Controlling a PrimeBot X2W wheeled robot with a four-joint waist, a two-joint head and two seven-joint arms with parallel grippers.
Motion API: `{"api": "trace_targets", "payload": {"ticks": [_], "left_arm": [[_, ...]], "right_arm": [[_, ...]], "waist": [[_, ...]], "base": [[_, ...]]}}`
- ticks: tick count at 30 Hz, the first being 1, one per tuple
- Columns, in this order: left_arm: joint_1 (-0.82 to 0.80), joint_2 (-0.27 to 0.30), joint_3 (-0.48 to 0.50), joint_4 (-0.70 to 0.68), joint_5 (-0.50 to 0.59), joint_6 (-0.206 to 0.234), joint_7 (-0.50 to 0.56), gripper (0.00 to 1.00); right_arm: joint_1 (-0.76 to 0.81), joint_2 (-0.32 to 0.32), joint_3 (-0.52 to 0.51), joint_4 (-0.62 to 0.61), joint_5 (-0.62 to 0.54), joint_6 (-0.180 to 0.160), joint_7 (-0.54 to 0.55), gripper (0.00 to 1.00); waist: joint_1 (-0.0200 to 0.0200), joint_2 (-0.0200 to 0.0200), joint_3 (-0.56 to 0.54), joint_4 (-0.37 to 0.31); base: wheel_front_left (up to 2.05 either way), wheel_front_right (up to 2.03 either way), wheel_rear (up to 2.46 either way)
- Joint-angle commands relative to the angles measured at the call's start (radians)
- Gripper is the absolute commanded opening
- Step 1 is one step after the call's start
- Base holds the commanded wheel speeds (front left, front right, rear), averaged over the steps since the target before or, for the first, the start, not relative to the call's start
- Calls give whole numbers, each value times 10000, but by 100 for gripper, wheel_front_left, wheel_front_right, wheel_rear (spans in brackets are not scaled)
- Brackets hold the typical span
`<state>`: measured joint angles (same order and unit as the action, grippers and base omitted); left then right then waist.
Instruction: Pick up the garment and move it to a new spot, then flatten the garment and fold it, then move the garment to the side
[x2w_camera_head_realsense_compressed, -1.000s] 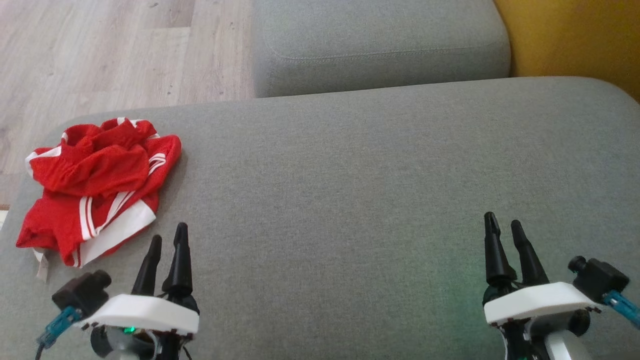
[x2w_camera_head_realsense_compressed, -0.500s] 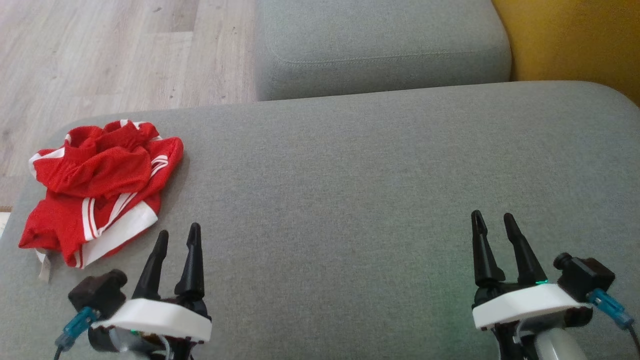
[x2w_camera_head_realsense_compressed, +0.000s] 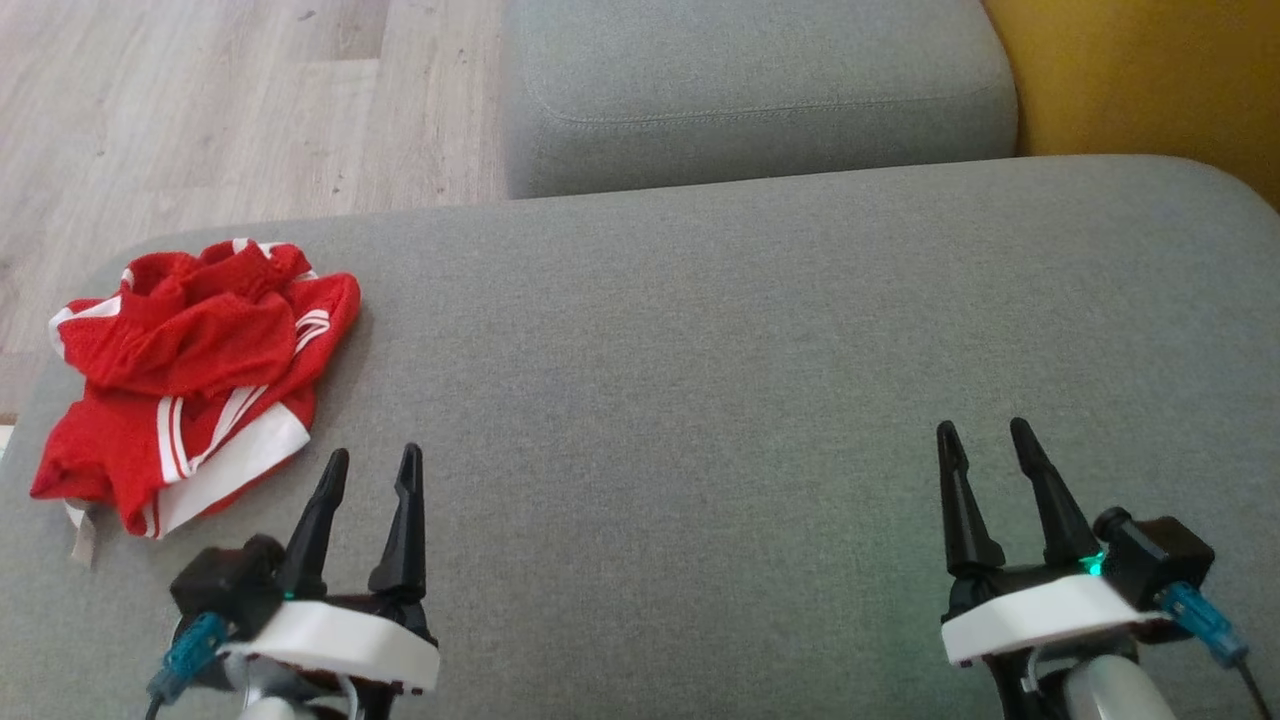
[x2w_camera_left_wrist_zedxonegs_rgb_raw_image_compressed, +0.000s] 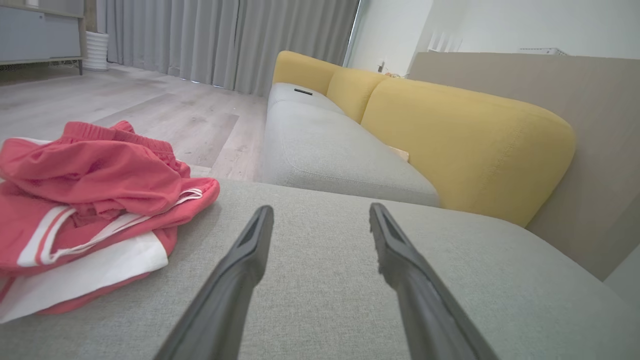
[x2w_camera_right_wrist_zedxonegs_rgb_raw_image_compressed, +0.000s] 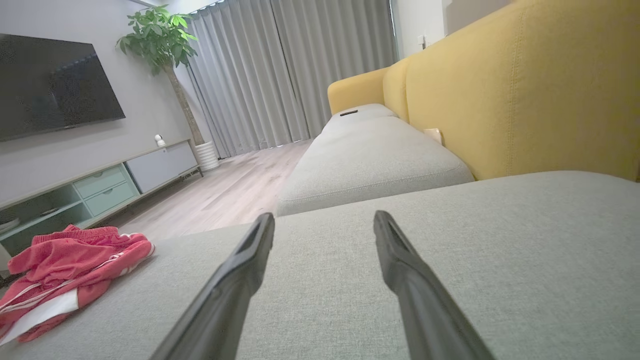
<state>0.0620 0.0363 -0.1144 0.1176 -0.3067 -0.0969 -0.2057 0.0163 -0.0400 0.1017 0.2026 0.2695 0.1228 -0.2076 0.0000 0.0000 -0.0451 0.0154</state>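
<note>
Red garment (x2w_camera_head_realsense_compressed: 190, 380) with white stripes and a white band lies crumpled at the far left of the grey cushion (x2w_camera_head_realsense_compressed: 700, 350), close to its edge by the wood floor (x2w_camera_head_realsense_compressed: 200, 100). It is a loose heap, not spread and not folded.

Left claw (x2w_camera_head_realsense_compressed: 375, 455) has its fingers apart and nothing between them. It hovers low over the cushion, just right of the garment's near corner, not touching it. In the left wrist view the garment sits left of the fingers, not ahead of them. Right claw (x2w_camera_head_realsense_compressed: 982, 428) is also spread and empty, well apart from the garment over bare cushion on the right.

We judge this to be the very start of step one: the pick-up is not begun and nothing is gripped. Next move, as we read it: the left claw swings left and reaches into the heap, dips to a raised fold or the waistband, then pinches. Mesh looks thin and floppy, so we expect it to drape and drag when lifted.

Versus a second ago, the left claw has slid a bit toward the middle and its fingers read wider in the head view, likely a wrist turn. The right claw has eased slightly inward. The garment has not moved; the small wobble of the whole picture is the camera.
</note>
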Motion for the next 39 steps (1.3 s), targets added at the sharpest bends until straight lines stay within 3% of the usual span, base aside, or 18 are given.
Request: {"api": "trace_targets", "payload": {"ticks": [1, 14, 33, 39], "left_arm": [[-276, 126, 219, -430, 341, 1, -181, 100], [-209, 139, 81, -529, 1813, 51, -560, 100], [-272, 139, 167, -399, 1840, 15, -561, 100], [-348, 139, 230, -340, 1883, 42, -561, 100]], "right_arm": [[-193, -93, 175, -427, -319, 70, -158, 100], [-77, -103, 309, -529, -1828, 79, -541, 100], [-70, -103, 275, -405, -1837, 79, -542, 100], [-13, -103, 296, -418, -1764, 79, -542, 100]], "waist": [[0, 0, 13, 2], [0, 0, -51, 47], [0, 0, 44, 187], [0, 0, 86, 520]], "base": [[0, 0, 0], [0, 0, 0], [0, 0, 0], [0, 0, 0]]}}
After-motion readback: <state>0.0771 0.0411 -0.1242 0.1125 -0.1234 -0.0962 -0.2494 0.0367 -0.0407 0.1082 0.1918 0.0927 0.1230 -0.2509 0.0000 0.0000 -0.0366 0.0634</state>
